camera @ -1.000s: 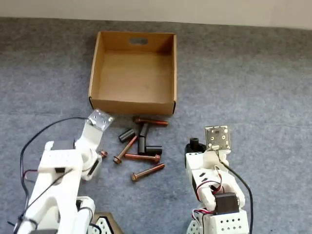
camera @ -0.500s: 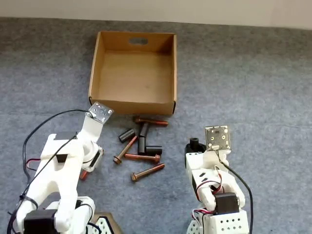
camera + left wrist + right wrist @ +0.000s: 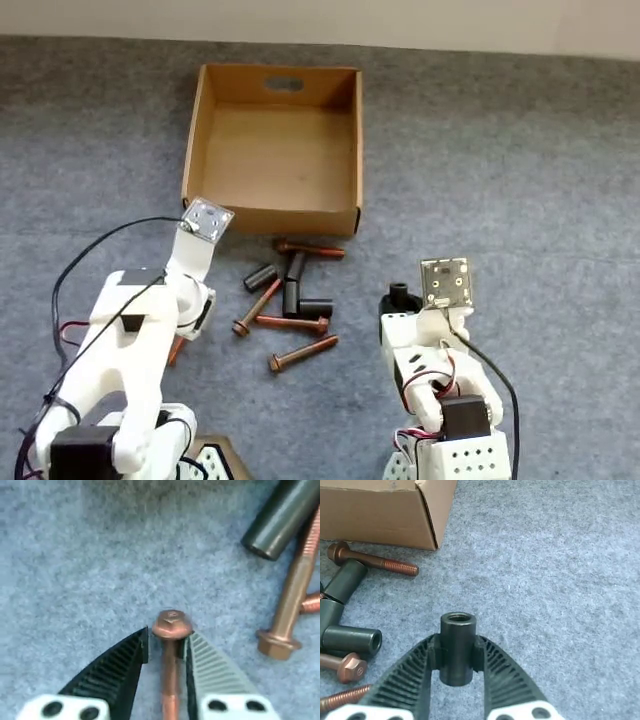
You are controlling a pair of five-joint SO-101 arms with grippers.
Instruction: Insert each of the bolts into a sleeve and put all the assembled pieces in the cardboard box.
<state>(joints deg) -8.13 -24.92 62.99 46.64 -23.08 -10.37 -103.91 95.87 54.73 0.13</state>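
As the wrist views reveal up close, the left gripper (image 3: 167, 639) is closing around a bolt (image 3: 171, 625), the right gripper (image 3: 456, 647) pinches a sleeve (image 3: 457, 630).

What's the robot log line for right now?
left gripper: closing around bolt | right gripper: shut on sleeve | assembly: not yet joined

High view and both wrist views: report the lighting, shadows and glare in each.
High view: soft, even light, only faint shadow beside the cardboard box. Left wrist view: the bolt between the left gripper's jaws gleams at its head; a pale streak along the loose sleeve. Right wrist view: dull sheen on the rim of the held sleeve in the right gripper.
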